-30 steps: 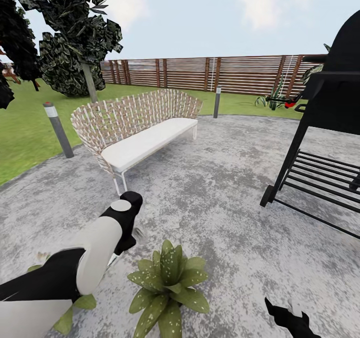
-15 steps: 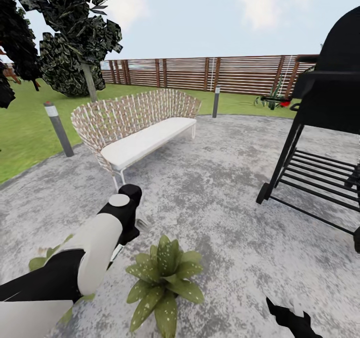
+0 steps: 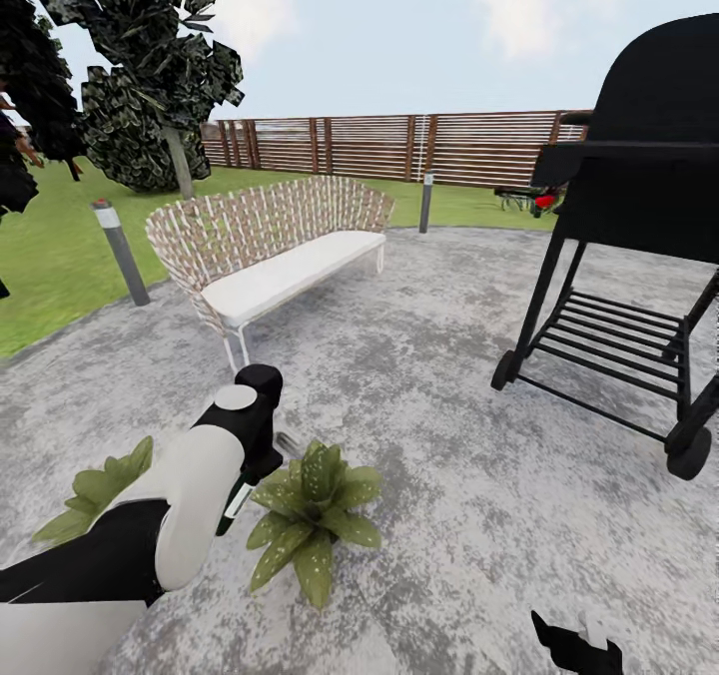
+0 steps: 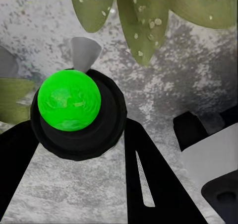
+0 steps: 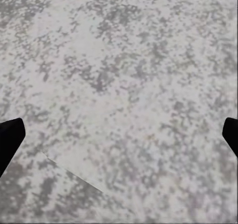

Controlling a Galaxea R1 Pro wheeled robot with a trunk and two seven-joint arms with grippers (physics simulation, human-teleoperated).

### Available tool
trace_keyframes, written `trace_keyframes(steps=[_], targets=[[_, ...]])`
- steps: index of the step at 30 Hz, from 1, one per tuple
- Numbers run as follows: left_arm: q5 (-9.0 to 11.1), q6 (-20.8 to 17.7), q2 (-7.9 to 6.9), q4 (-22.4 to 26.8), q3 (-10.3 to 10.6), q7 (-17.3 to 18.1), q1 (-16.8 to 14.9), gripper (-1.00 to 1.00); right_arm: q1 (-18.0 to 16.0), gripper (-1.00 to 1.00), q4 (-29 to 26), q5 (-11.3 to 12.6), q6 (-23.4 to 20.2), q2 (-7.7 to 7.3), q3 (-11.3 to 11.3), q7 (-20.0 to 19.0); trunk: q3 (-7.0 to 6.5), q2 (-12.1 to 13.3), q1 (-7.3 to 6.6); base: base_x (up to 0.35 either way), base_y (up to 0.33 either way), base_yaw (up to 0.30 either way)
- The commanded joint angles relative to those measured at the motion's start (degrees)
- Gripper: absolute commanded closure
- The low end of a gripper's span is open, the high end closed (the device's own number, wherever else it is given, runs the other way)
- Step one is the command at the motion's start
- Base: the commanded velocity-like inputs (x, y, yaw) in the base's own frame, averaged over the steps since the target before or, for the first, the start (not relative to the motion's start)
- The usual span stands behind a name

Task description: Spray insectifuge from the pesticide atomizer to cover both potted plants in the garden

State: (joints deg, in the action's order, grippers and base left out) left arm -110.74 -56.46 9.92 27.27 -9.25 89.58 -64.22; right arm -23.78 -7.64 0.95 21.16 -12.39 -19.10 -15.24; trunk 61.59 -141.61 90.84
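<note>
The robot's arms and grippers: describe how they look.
The left arm has a rounded white shell between black segments, with a grey disc on its black wrist joint. The left gripper and the right gripper have plain black fingers.

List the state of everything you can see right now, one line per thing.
Left gripper: shut on the pesticide atomizer, nozzle toward the leaves.
Right gripper: open, nothing held, over bare paving.
Near potted plant: upright on the paving.
Second potted plant: upright, partly behind the left arm.
Grill: lid closed.
</note>
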Motion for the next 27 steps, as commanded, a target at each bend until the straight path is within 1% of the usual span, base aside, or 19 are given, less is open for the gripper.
trace_keyframes(steps=[1, 7, 16, 18, 20, 22, 23, 24, 25, 26, 27], targets=[[-0.6, -0.6, 0.08, 0.0, -0.4, 0.4, 0.1, 1.00, 0.0, -1.00, 0.1, 0.1, 0.1, 0.00, -0.4, -0.5, 0.05, 0.0, -0.05, -0.310, -0.106, 0.000], [-0.6, -0.3, 0.08, 0.0, -0.4, 0.4, 0.2, 1.00, 0.0, -1.00, 0.1, 0.1, 0.1, 0.00, -0.4, -0.5, 0.05, 0.0, -0.05, -0.311, -0.113, 0.026], [-0.4, 0.6, 0.08, 0.1, -0.4, 0.4, 0.2, 1.00, 0.0, -1.00, 0.1, 0.1, 0.1, 0.00, -0.4, -0.5, 0.05, 0.0, -0.05, -0.298, -0.157, 0.234], [0.3, 0.6, 0.08, 0.1, -0.4, 0.4, 0.2, 1.00, 0.0, -1.00, 0.1, 0.1, 0.1, 0.00, -0.4, -0.5, 0.05, 0.0, -0.05, -0.286, -0.169, 0.254], [2.0, 0.6, 0.08, 0.1, -0.4, 0.4, 0.2, 1.00, 0.0, -1.00, 0.1, 0.1, 0.1, 0.00, -0.4, -0.5, 0.05, 0.0, -0.05, -0.281, -0.172, 0.254], [2.9, 0.6, 0.08, 0.1, -0.5, 0.4, 0.3, 1.00, 0.0, -1.00, 0.1, 0.1, 0.1, 0.00, -0.4, -0.5, 0.05, 0.0, -0.05, -0.278, -0.174, 0.220], [4.1, 0.7, 0.08, 0.1, -0.6, 0.4, 0.4, 1.00, 0.0, -1.00, 0.1, 0.1, 0.1, 0.00, -0.4, -0.6, 0.05, 0.0, -0.05, -0.278, -0.174, 0.161], [7.0, 2.2, 0.08, 0.1, -0.6, 0.4, 0.6, 1.00, 0.0, -1.00, 0.1, 0.1, 0.0, 0.00, -0.4, -0.6, 0.05, 0.0, -0.05, -0.277, -0.174, 0.138], [14.3, 8.6, 0.08, 0.1, -0.7, -2.5, 1.8, 1.00, 0.0, -1.00, 0.0, 0.1, 0.0, 0.00, -0.4, -0.7, 0.05, 0.0, -0.05, -0.277, -0.172, 0.107], [19.6, 12.5, 0.04, 0.1, -0.8, -5.8, 3.0, 1.00, 0.0, -1.00, 0.0, 0.1, 0.0, 0.00, -0.4, -0.8, 0.05, 0.0, -0.05, -0.278, -0.169, 0.058], [24.4, 15.5, -0.04, 0.1, -0.8, -9.6, 4.4, 1.00, 0.0, -1.00, 0.0, 0.1, 0.0, 0.00, -0.4, -0.8, 0.05, 0.0, -0.05, -0.280, -0.160, 0.030]])
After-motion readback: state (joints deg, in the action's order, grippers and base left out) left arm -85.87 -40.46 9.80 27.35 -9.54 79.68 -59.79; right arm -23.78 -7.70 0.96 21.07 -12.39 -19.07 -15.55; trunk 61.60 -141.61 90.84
